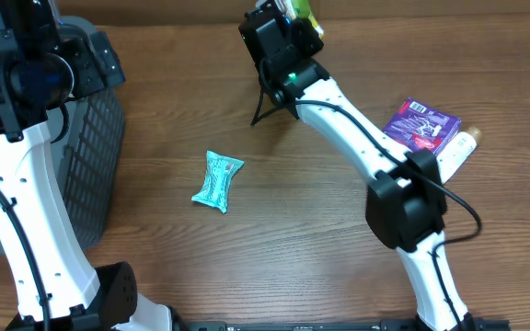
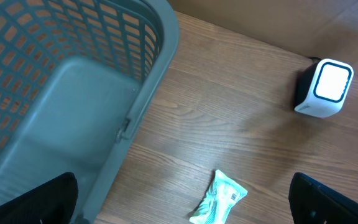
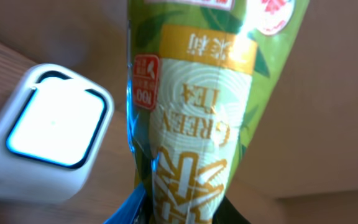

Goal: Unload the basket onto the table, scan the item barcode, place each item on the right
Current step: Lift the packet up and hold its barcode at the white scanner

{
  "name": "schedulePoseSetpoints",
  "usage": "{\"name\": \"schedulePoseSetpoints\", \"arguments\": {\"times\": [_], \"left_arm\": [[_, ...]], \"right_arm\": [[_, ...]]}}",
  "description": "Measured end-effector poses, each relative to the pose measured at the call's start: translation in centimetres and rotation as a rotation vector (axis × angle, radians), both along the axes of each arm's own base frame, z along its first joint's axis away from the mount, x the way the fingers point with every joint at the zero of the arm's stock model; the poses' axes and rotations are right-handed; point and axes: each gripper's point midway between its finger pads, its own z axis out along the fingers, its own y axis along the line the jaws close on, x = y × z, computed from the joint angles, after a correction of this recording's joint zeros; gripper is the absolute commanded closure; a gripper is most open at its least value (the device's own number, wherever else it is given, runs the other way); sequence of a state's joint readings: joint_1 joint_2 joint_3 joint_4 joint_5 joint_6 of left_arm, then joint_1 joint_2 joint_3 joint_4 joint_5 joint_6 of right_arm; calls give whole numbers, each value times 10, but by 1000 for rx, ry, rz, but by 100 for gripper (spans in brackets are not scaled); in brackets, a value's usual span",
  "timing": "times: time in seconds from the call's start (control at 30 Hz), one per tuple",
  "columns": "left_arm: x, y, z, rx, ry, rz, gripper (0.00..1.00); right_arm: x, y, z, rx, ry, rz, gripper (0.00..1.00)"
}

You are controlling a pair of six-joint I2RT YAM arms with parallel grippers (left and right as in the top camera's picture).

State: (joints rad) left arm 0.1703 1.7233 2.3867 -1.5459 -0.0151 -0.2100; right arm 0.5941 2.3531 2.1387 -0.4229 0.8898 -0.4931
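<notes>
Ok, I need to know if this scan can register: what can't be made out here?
Barcode of the green tea bottle: the right wrist view shows only the label's name side; overhead, the right arm covers most of the bottle.
The scanner: hidden overhead under that arm.
Print on the teal packet: too small in the left wrist view and overhead.
The white bottle: overhead, partly behind the arm.

Wooden desk [image 1: 302, 239], bearing: grey mesh basket [image 1: 99, 138] standing at left side; teal packet [image 1: 217, 181] lying flat mid-desk, apart from basket; white scanner [image 2: 323, 87] sitting toward far edge; purple box [image 1: 421, 124] lying at right, white tube [image 1: 458, 149] lying just beside it.
</notes>
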Motion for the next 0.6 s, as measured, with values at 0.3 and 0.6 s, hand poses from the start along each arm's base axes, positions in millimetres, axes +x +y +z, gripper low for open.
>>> {"name": "schedulePoseSetpoints", "arguments": {"times": [0.3, 0.6], "left_arm": [[0, 0, 0, 0, 0, 0, 1], [0, 0, 0, 0, 0, 0, 0]], "right_arm": [[33, -33, -19, -218, 60, 53, 92], [43, -37, -36, -235, 98, 108, 90]]}}
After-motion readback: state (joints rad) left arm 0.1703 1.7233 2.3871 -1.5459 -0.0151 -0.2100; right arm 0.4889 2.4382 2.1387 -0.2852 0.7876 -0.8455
